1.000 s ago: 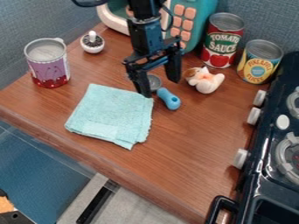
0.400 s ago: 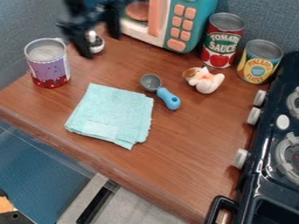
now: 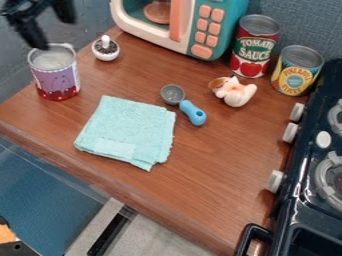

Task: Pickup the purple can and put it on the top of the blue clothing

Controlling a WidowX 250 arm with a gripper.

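Just below the parted fingers [image 3: 35, 39], purple can [image 3: 57, 80]

The black gripper [image 3: 55, 33] is at the top left, with its two fingers apart. One finger is by the rim of the purple can [image 3: 57, 79], but it is hard to tell if they touch. The can stands on the brown table [image 3: 220, 160], near a small pot [image 3: 105, 54]. A folded blue cloth [image 3: 127, 130] lies just beside a spoon [image 3: 193, 113]. A little toy [image 3: 234, 93] sits near a red can [image 3: 253, 52] and a yellow can [image 3: 295, 78]. A black stove [image 3: 288, 215] is on the right.
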